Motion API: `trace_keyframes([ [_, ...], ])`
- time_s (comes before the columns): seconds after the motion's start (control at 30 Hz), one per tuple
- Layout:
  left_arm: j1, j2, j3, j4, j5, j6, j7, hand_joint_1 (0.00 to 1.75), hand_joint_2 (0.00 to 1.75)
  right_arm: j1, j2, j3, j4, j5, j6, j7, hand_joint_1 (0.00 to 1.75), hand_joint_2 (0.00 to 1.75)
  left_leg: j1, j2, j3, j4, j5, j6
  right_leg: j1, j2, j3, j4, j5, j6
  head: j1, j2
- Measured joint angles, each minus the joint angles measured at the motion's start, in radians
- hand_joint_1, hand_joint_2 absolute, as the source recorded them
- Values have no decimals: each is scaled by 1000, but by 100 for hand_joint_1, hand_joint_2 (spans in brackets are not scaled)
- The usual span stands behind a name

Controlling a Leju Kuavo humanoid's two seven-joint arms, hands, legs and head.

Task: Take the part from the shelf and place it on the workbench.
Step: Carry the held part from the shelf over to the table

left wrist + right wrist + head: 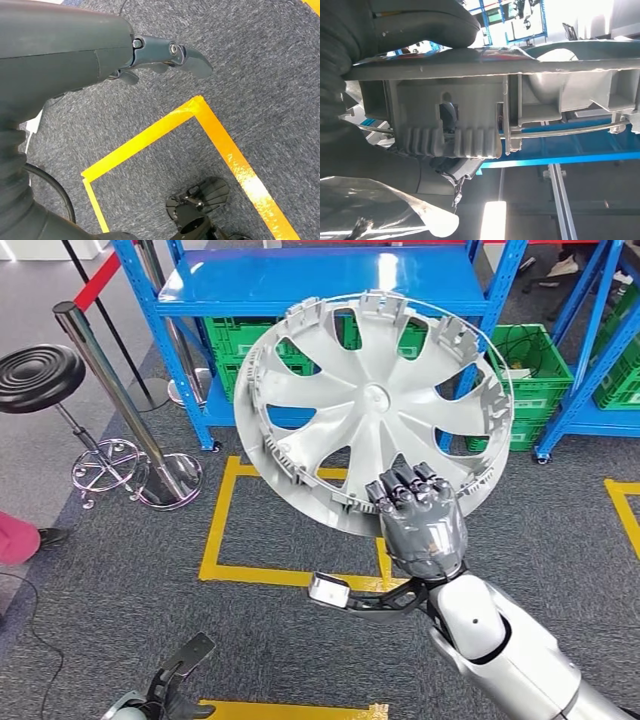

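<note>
Hubcap [373, 405] rim pinched under right hand's [421, 523] fingers [400, 484].

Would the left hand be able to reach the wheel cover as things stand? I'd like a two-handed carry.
Probably not yet: the left hand hangs low over the carpet, while the wheel cover sits raised in the right hand.

Grey carpet floor [113, 570] carries yellow tape outline [215, 530]. Left of the outline: black stool [38, 375] and chrome stanchion post [113, 390]. Beyond the outline: green crates [226, 345].
</note>
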Motion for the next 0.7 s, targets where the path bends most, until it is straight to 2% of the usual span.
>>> trace_keyframes([
  [0.03, -1, 0, -4, 1, -2, 2, 0, 0, 175, 0, 0, 0, 1, 0, 0, -1, 175, 175, 1, 0, 0, -3, 6, 5, 3, 0, -1, 1, 1, -5, -1, 0],
  [0.13, -2, -1, -10, 7, -4, 3, 1, 0, 175, 0, 0, 0, 8, -4, -19, -6, 175, 175, 6, 0, -5, -8, 12, -40, 8, -3, -6, 2, 5, -14, 0, 0],
  [0.17, -2, -1, -11, 9, -4, 3, 1, 0, 175, 0, 0, 0, 11, -7, -27, -7, 175, 175, 6, 0, -7, -7, 12, -48, 7, -3, -8, 2, 6, -14, 0, 0],
  [0.43, -2, 0, -15, 17, -5, 7, 2, 0, 175, 2, 1, -1, 19, -20, -37, -9, 175, 175, 4, 0, -16, 1, 11, -45, 4, -4, -14, 1, 11, -10, 0, 0],
  [0.5, -3, 1, -17, 17, -5, 10, 2, 0, 175, 4, 2, -3, 18, -31, -41, -10, 175, 175, 2, 0, -19, 6, 11, -36, 0, -3, -15, -2, 15, -5, -1, 0],
  [0.57, -5, 1, -18, 17, -5, 14, 2, 0, 175, 7, 5, -8, 18, -38, -43, -10, 175, 175, 3, 3, -14, -10, 20, -21, -1, -1, -15, -9, 19, 3, -2, 0],
  [0.63, -9, -1, -18, 17, -6, 19, 2, 0, 175, 12, 6, -18, 17, -42, -47, -10, 175, 175, 8, 12, 1, -46, 38, -11, 2, 1, -28, 9, -1, 10, 0, 0],
  [0.7, -15, -4, -18, 17, -13, 22, 4, 0, 175, 16, 6, -28, 16, -43, -51, -14, 175, 175, 13, 23, 7, -63, 47, -8, 0, 1, -74, 103, -55, 18, 4, 0],
])
